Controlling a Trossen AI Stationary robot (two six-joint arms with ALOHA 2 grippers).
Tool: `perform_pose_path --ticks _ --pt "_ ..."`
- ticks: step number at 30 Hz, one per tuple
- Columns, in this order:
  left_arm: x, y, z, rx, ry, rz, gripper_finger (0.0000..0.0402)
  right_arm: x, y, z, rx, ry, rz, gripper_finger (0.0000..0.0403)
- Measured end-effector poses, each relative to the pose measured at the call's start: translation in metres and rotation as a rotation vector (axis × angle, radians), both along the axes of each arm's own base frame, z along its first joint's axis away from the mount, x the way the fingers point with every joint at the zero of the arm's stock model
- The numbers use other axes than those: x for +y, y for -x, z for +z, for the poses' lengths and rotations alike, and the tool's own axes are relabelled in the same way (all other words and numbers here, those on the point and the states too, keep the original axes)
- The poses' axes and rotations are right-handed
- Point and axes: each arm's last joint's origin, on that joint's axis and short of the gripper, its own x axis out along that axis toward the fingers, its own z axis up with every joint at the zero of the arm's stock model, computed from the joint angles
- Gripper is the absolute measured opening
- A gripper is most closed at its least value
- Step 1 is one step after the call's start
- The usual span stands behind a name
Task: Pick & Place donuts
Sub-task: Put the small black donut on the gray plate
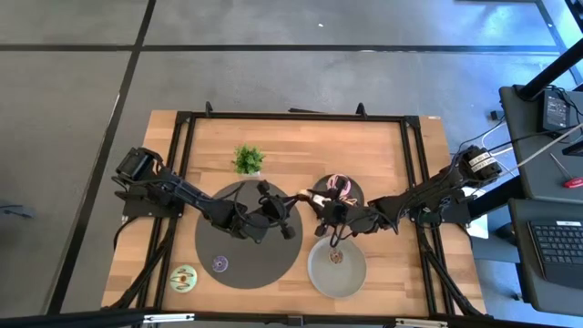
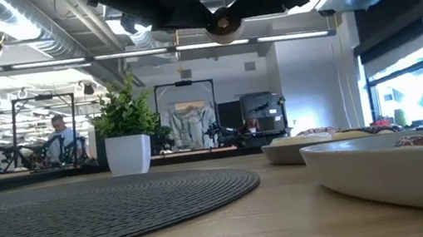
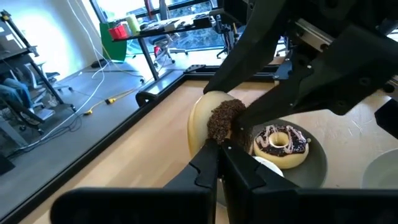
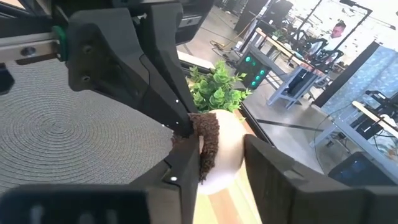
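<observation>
The left end effector (image 3: 217, 163) is clamped on a brown-sprinkled donut (image 3: 214, 124), lifted above the desk (image 1: 364, 146) between the round mat (image 1: 228, 264) and two plates. The right end effector (image 4: 214, 165) stands apart around the same donut. No writing is readable. Another iced donut (image 3: 281, 144) lies on the dark plate (image 3: 314, 165) just beyond.

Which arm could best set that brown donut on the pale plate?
Probably right: the plate lies nearest the right gripper, whose open fingers flank the donut the left gripper pinches.

Grey floor (image 1: 273, 27) (taped lines), bright windows (image 2: 416, 84), desks (image 4: 298, 74) behind.
</observation>
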Motion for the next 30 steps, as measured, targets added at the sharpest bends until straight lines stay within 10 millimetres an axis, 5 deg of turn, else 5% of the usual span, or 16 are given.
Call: perform_pose_path --ticks 13,30 --pt "0.000 0.000 0.001 0.013 -0.019 -0.006 0.0021 0.000 0.000 0.000 0.004 0.006 0.001 0.0027" --pt "-0.019 0.013 0.010 0.026 -0.117 0.051 0.0127 -0.001 0.001 0.000 0.005 0.015 -0.029 0.0019"
